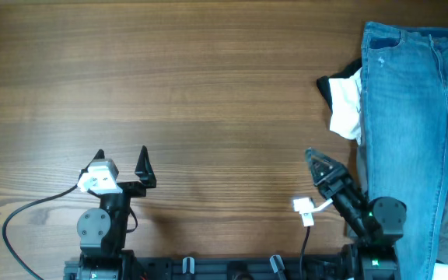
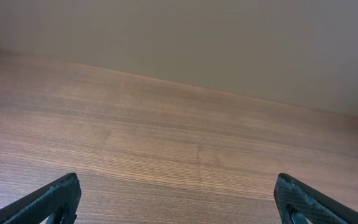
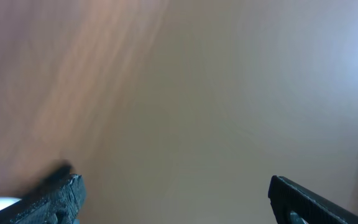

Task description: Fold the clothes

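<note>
Wooden table (image 1: 208, 93) carries light-blue jeans (image 1: 411, 117) draped over white and black garments (image 1: 347, 109) at three o'clock, while the left gripper (image 1: 121, 153) at seven and right gripper (image 1: 315, 158) at five stand spread and empty; a careless pinch there may well drag several layers together

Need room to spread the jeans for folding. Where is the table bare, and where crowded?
The table is bare across its whole left and middle, from the far edge down to the left end effector and right end effector, both open. Crowded: the right edge, where the jeans lie over a white garment and black garment.
</note>
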Robot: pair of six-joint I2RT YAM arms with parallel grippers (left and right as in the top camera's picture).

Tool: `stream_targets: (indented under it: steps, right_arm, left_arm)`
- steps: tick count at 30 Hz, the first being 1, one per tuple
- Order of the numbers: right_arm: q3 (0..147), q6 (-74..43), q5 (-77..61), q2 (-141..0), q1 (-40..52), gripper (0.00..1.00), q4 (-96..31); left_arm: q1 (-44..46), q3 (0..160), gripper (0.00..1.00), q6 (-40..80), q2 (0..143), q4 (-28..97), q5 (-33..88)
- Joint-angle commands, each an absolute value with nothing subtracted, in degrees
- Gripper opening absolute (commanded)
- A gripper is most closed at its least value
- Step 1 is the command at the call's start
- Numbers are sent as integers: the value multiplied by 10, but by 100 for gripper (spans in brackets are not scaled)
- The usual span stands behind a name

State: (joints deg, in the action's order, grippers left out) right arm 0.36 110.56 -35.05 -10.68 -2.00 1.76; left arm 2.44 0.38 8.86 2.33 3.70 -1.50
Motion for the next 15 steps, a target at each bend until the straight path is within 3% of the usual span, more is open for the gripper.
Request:
stream_targets:
  steps: [1,4,8,12,15]
  right_arm:
    - [3,877,-490,-148,-22,100,16]
    - [3,859,-536,-174,-22,100,8]
    - [3,997,-536,-211,-22,100,7]
    - [3,1218,-536,-240,-22,100,7]
    - [3,1215,-534,-257,-22,100,7]
  left_arm:
    - [27,3,100,77,24,39,-22]
    - [27,3,100,78,24,39,-22]
    - [27,3,100,77,24,39,-22]
    - [27,3,100,77,24,39,-22]
    - [27,3,100,78,24,39,-22]
